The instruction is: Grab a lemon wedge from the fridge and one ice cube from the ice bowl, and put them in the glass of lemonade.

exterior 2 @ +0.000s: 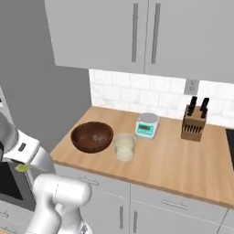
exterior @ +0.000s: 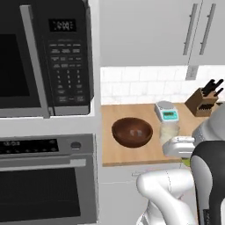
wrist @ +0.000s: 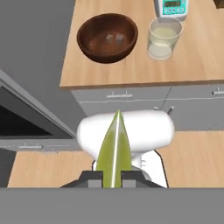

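Yellow-green, the lemon wedge (wrist: pixel 114 148) sits pinched between the two fingertips of the hand (wrist: pixel 114 178), which is closed narrow on it, low in front of the counter (exterior 2: pixel 183 169). So the fridge part looks done, I think. The wedge must yet go into the glass of lemonade (wrist: pixel 163 38), which stands just beside the ice bowl (wrist: pixel 107 37). The ice step is not yet done; two pale lumps lie in the bowl. In the right base view the wedge is a small spot at the picture's left edge.
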Robot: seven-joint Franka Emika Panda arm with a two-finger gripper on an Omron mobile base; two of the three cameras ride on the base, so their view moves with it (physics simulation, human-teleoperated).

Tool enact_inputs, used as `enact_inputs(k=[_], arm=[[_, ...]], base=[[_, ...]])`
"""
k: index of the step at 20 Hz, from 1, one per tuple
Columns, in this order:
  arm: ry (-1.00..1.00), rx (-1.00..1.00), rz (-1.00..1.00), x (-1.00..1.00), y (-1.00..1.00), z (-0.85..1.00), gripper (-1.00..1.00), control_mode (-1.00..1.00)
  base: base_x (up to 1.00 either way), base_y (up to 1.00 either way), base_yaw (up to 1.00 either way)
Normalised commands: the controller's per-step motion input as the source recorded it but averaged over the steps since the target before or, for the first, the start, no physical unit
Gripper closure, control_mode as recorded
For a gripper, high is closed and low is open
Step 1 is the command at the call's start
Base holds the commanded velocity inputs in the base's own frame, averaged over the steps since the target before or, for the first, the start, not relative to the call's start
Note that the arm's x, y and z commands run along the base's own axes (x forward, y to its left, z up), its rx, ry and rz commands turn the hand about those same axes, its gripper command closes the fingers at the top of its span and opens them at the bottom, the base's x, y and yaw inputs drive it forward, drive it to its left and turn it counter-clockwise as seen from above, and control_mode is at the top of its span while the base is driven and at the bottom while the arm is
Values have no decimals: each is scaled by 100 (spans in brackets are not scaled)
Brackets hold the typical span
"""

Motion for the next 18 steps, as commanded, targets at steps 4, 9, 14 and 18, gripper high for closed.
enact_inputs(k=[4, 9, 14, 18], arm=[[0, 0, 0, 0, 0, 0, 100, 100], [0, 0, 0, 0, 0, 0, 100, 100], [0, 0, 0, 0, 0, 0, 100, 100], [0, 0, 0, 0, 0, 0, 100, 100]], base=[[38, -62, 40], [41, -66, 17], [52, -47, -2], [25, -21, -13]])
